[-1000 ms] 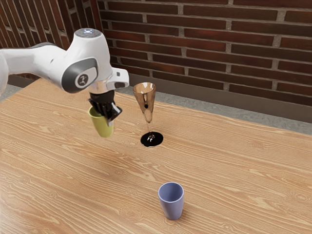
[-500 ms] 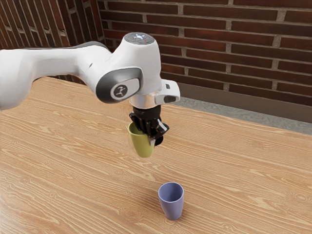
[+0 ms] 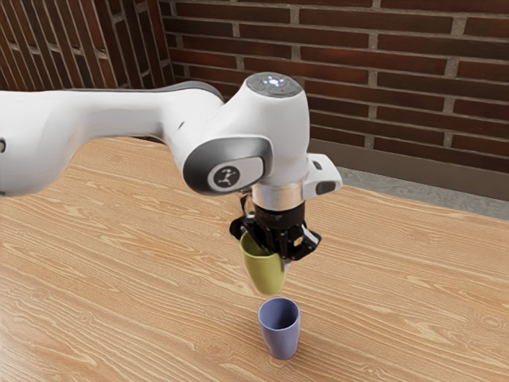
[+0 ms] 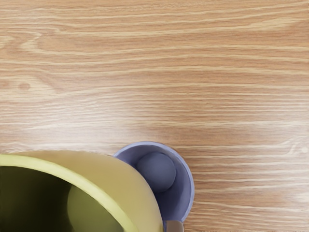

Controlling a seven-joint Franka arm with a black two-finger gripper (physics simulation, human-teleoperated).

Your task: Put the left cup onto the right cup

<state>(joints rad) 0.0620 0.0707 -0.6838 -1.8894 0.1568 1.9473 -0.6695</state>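
My gripper (image 3: 274, 253) is shut on the rim of an olive-green cup (image 3: 266, 270) and holds it tilted in the air. Just below it stands a lavender-blue cup (image 3: 279, 327) upright on the wooden table (image 3: 119, 263); a small gap separates the two. In the wrist view the green cup (image 4: 91, 188) looms large under my hand and overlaps part of the blue cup (image 4: 166, 176), whose open mouth and round bottom show beside it.
The base of a wine glass (image 3: 235, 229) peeks out behind my hand. A brick wall (image 3: 398, 72) runs along the back beyond the table's far edge. Bare wood lies to both sides of the blue cup.
My arm has carried the green cup from the exterior view's left, near the wine glass, rightward and down, until it hangs just over the blue cup. The glass is now hidden behind my arm.
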